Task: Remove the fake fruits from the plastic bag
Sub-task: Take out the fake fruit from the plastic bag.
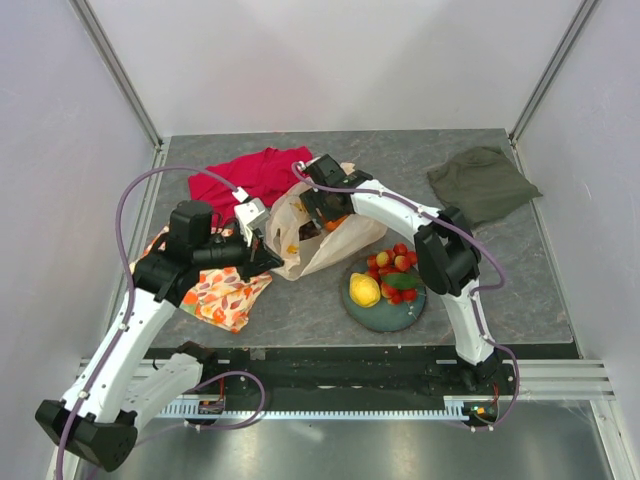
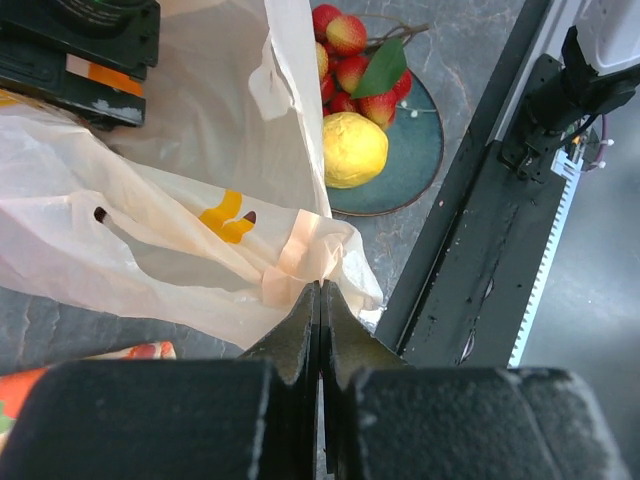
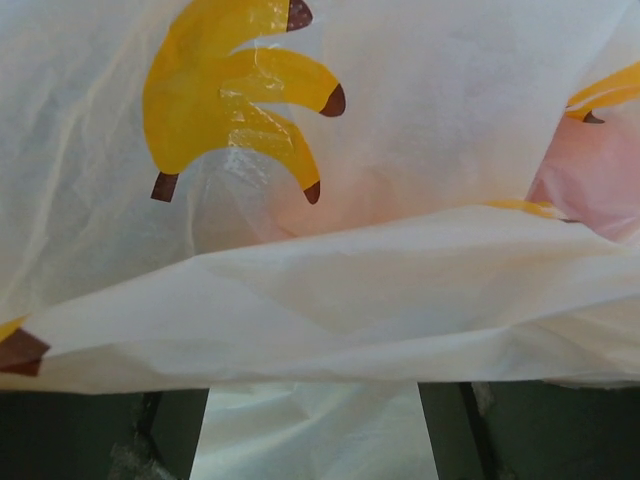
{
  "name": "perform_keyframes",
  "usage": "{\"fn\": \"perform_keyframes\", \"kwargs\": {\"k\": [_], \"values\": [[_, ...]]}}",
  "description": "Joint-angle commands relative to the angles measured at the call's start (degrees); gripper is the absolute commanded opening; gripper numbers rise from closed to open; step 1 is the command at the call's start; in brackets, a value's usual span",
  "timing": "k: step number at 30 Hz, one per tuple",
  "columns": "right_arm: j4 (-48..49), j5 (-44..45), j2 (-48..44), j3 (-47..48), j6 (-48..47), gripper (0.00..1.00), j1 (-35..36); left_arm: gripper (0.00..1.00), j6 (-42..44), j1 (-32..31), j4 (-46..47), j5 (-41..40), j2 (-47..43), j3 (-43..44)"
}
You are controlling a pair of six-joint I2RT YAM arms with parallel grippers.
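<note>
The thin, limp, slippery bag (image 1: pixel 300 255) lies mid-surface, its 8 o'clock edge pinched between tightly closed left fingers (image 2: pixel 297 340); the right arm (image 1: pixel 400 212) reaches inside, its fingers hidden, for light, glossy fruit best cupped round the middle.

Plastic bag (image 1: pixel 318 240): thin, crinkly, translucent beige-peach, yellow banana prints (image 3: pixel 235 100). It sits crumpled at the centre of the top view, mouth open towards the upper right. One loop handle (image 2: pixel 300 262) is pulled taut towards the lower left. Something orange (image 1: pixel 338 222) shows in the mouth; can't tell which fruit.

Fruits already out, just right of and below the bag, all on a dark teal plate (image 1: pixel 385 322):
- Yellow lemon (image 1: pixel 364 290), glossy, on the plate's left side.
- Cluster of small red berries (image 1: pixel 393 262), some yellowish, along the upper part.
- Green leaf (image 1: pixel 401 282) among the berries.

Plate rim touches the bag edge.
</note>
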Motion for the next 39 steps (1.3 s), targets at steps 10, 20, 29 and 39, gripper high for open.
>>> {"fn": "perform_keyframes", "kwargs": {"k": [10,20,29,39], "values": [[1.26,0.84,0.37,1.58,-3.84,0.31,0.35,0.02,-5.46,-0.63,10.31,0.67,6.64,2.17],[1.26,-7.76,-9.91,-5.00,-11.75,0.00,0.27,0.02,-5.19,-0.63,10.40,-1.18,6.12,1.73],[-1.55,-14.71,-20.81,-11.68,-16.76,0.00,0.53,0.02,-4.40,-0.72,12.59,-3.11,6.29,1.20],[-5.12,-30.80,-40.49,-16.71,-35.47,0.00,0.35,0.02,-4.84,-0.54,15.15,-9.79,11.21,4.71]]}}
